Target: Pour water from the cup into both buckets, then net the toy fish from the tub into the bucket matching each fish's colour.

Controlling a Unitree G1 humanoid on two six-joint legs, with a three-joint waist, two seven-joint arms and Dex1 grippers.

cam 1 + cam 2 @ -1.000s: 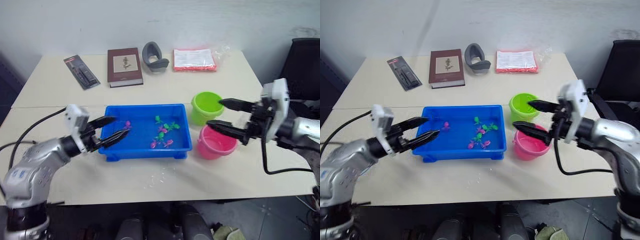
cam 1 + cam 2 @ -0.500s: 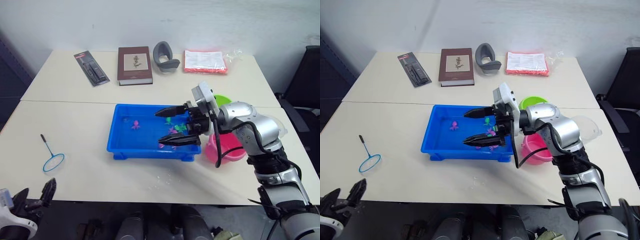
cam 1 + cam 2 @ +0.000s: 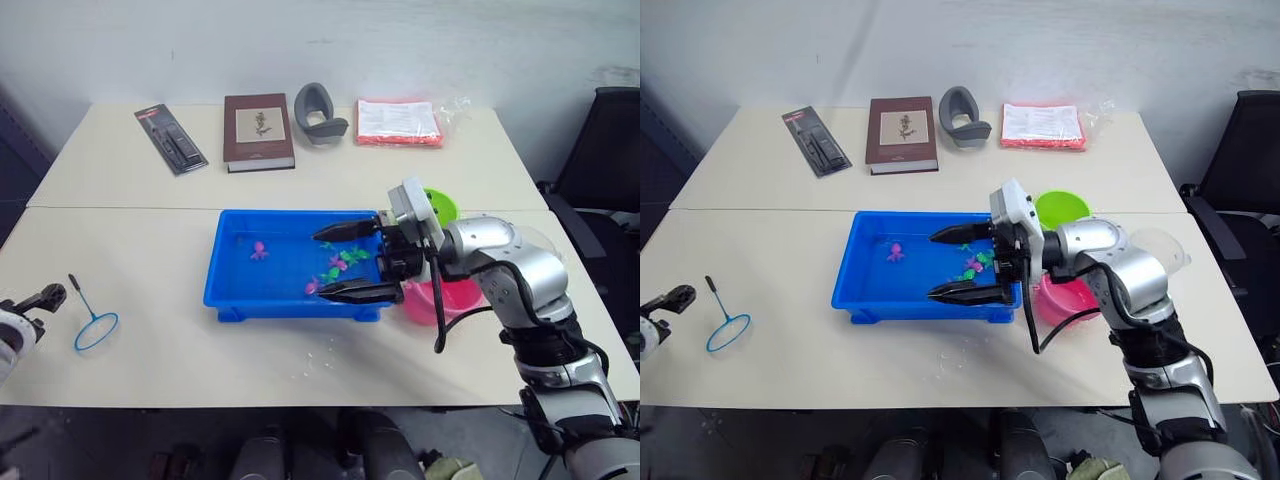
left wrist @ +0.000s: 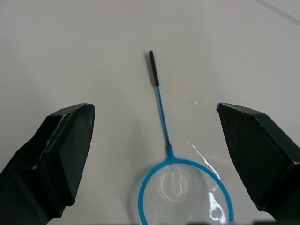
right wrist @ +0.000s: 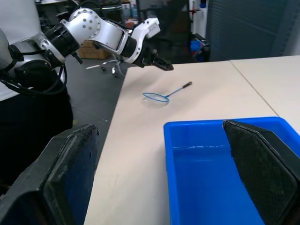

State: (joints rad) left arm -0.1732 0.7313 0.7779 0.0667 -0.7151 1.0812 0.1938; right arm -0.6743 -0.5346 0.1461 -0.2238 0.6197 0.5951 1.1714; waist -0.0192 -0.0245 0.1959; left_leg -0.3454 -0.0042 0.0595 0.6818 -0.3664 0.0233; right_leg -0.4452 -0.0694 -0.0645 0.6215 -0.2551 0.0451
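Bare beige table top (image 3: 150, 250) is lying open around the small blue-hooped hand net (image 3: 88, 317) near the table's left edge. The right gripper (image 3: 352, 262), fingers spread, is held in the air, well higher than the shallow bright-blue rectangular plastic tub (image 3: 232, 292).

My workspace: pale tables against a plain wall.
Two beige tables (image 3: 300, 170) stand pushed together, a seam running between them, with a bare white wall (image 3: 300, 40) behind. A black chair (image 3: 605, 140) sits at my right, and the floor (image 5: 101, 89) beyond the table edge is dark grey.
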